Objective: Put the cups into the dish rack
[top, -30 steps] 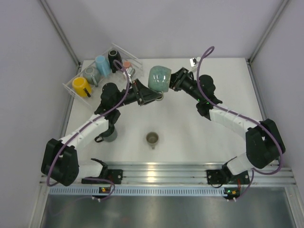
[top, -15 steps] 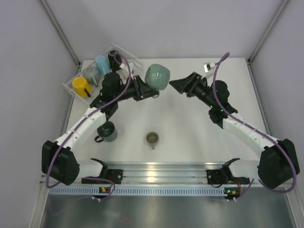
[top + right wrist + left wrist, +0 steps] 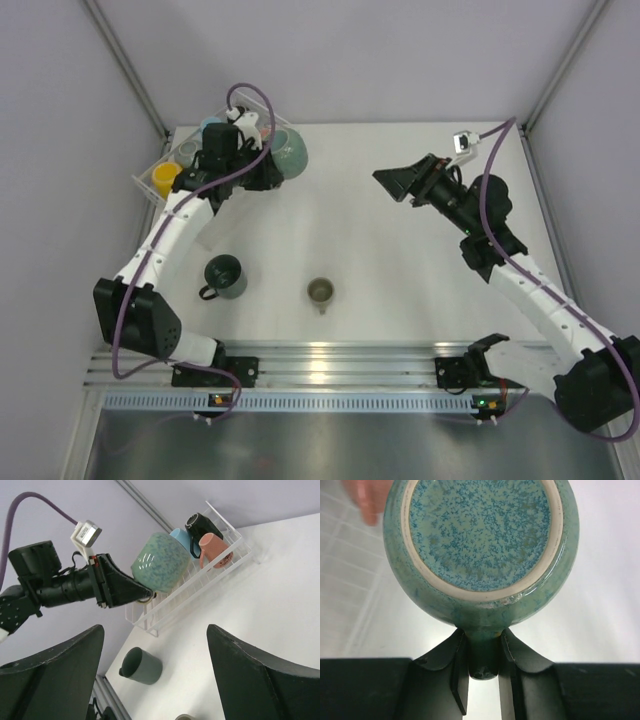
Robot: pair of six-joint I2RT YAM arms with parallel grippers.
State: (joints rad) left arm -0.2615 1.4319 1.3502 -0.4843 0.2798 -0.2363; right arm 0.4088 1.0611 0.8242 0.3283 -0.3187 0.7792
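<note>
A teal mug (image 3: 480,535) is held in the air at the right end of a clear rack (image 3: 175,597), at the table's (image 3: 400,260) far left corner. The left gripper (image 3: 483,645) is clamped on the mug's handle, one finger on each side. The mug lies tipped on its side. Its speckled base faces back toward the left wrist camera, its mouth faces away, and its handle points at the gripper. Whether the mug touches the rack cannot be told.

The rack holds a black cup (image 3: 200,527), a blue cup (image 3: 179,537) and a pink cup (image 3: 215,550), grouped together and leaning. A yellow cup (image 3: 165,178) sits at the rack's left end.

On the table, a green cup (image 3: 225,277) and a small olive cup (image 3: 320,291) stand upright, well apart from the rack.

The right gripper (image 3: 392,186) hangs above the table with its jaws spread wide, holding nothing.
</note>
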